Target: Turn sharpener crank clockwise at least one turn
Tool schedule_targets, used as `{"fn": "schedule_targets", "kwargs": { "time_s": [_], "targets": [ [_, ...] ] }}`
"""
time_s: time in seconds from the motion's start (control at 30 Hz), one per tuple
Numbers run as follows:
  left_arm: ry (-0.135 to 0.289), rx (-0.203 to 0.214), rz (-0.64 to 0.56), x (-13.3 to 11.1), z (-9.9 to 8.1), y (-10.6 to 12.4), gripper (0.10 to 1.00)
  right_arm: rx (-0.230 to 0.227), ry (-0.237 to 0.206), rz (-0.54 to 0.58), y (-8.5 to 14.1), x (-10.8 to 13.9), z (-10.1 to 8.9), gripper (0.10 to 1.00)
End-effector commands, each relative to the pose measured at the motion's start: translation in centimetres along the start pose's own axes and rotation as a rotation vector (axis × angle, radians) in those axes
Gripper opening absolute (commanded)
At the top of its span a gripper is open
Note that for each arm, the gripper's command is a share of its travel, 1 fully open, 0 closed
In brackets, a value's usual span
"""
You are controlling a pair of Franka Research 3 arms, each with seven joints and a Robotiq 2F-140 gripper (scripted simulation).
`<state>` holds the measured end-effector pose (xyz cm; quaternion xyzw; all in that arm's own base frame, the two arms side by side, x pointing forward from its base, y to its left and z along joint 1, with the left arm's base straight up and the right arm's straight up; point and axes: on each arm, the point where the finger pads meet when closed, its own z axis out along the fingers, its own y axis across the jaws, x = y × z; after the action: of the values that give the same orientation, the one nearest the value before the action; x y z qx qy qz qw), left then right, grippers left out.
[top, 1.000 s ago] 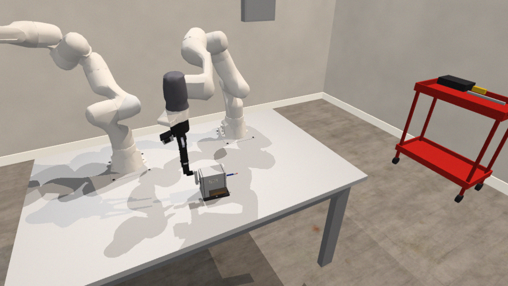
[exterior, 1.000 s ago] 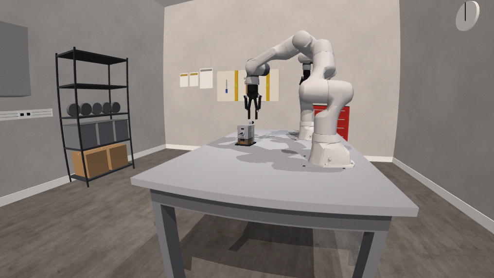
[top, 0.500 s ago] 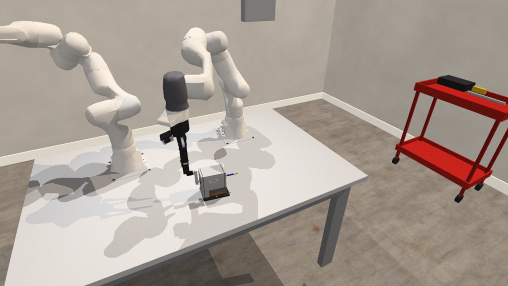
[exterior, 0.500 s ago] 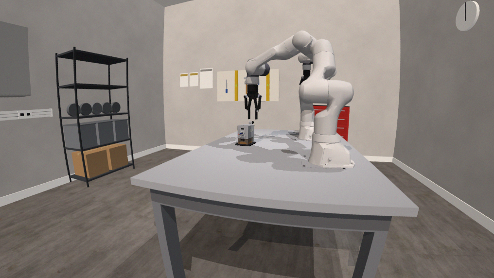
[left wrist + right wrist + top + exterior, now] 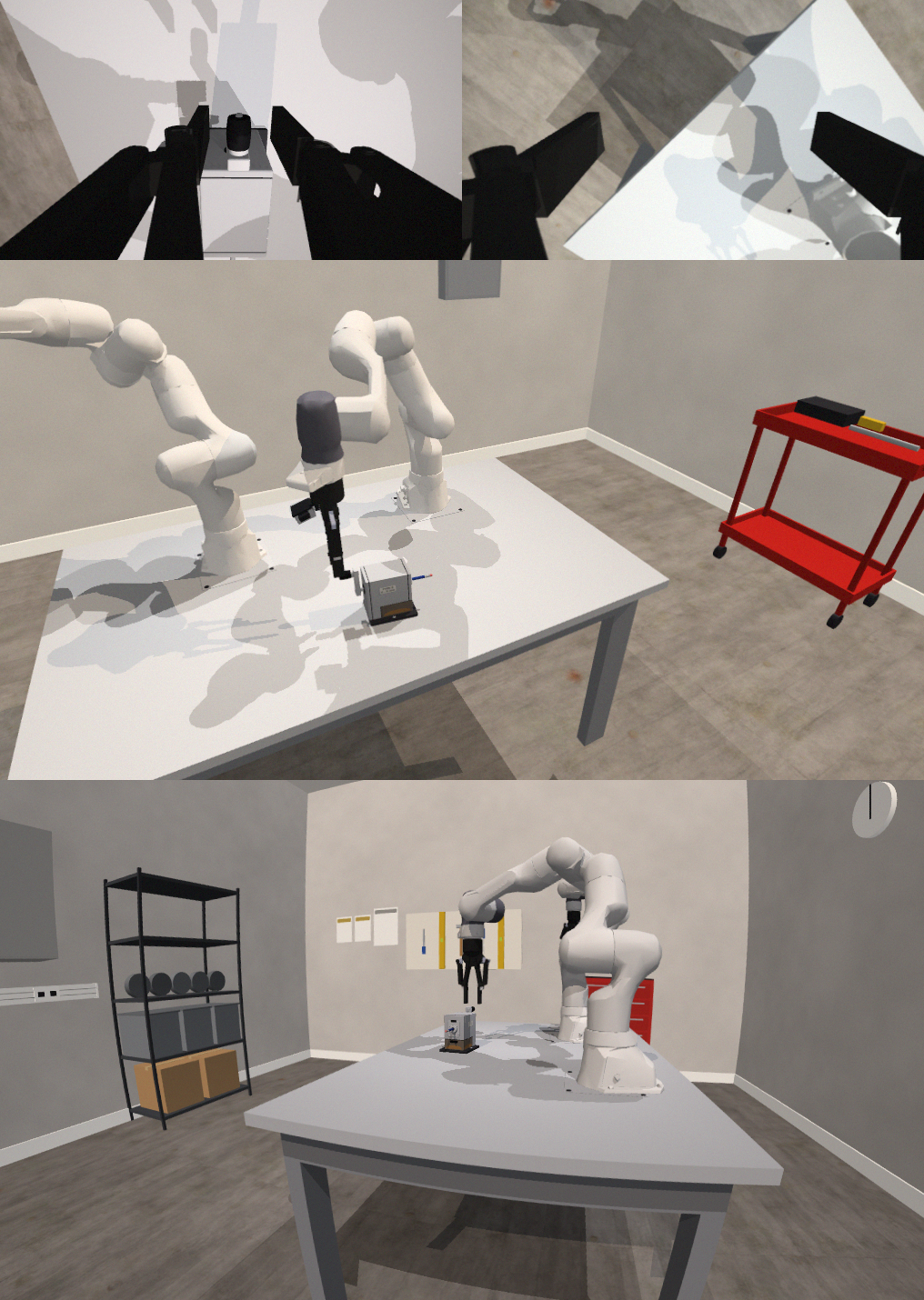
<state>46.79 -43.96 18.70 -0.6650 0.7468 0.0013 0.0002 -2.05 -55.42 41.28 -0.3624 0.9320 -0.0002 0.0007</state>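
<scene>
Hovering left gripper [image 5: 342, 575] [image 5: 472, 1003] [image 5: 240, 109]: pointing down above the crank side of the sharpener, fingers partly open, holding nothing.
Crank knob [image 5: 471, 1009] [image 5: 238, 132]: black, framed by the two fingers in the left wrist view, with a visible gap on either side; whether it sits level with the fingertips, I cannot tell.
Crank arm [image 5: 357, 581] [image 5: 238, 164]: pale, on the sharpener's side facing the left gripper; how far it has turned, I cannot tell.
Sharpener [image 5: 387, 585] [image 5: 459, 1028] [image 5: 236, 205]: upright on the table [image 5: 549, 550] [image 5: 517, 1122] [image 5: 291, 68] [image 5: 635, 218], grey-white body on a black base.
Pencil [image 5: 421, 576] [image 5: 448, 1030]: blue with a reddish end, sticking out of the side opposite the crank.
Right gripper [image 5: 566, 935] [image 5: 709, 114]: raised well apart from the sharpener, fingers spread wide, nothing between them.
Red cart [image 5: 834, 443]: beside the table, a black box [image 5: 828, 411] and a yellow block [image 5: 871, 423] on top.
Black shelf rack [image 5: 171, 886]: by the wall, grey bins and brown boxes on its lower shelves.

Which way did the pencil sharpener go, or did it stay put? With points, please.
No, it hasn't moved: the pencil sharpener [image 5: 386, 589] [image 5: 457, 1030] [image 5: 235, 214] sits in the same spot on the table [image 5: 537, 544] [image 5: 517, 1128], judged against the table's edges.
</scene>
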Motion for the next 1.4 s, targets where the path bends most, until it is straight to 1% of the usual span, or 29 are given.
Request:
{"fn": "schedule_targets", "kwargs": {
  "time_s": [0.0,0.4,0.9,1.37],
  "targets": [
    [0.002,0.002,0.003,0.0,0.3,-0.1,0.387,-0.001,0.001,-0.005,0.1,0.0,0.0,1.0],
    [0.002,0.002,0.003,0.0,1.4,-0.1,0.387,-0.001,0.001,-0.005,0.1,0.0,0.0,1.0],
    [0.002,0.002,0.003,0.0,3.1,-0.1,0.387,-0.001,0.001,-0.005,0.1,0.0,0.0,1.0],
    [0.002,0.002,0.003,0.0,3.7,-0.1,0.387,-0.001,0.001,-0.005,0.1,0.0,0.0,1.0]
  ]
}}
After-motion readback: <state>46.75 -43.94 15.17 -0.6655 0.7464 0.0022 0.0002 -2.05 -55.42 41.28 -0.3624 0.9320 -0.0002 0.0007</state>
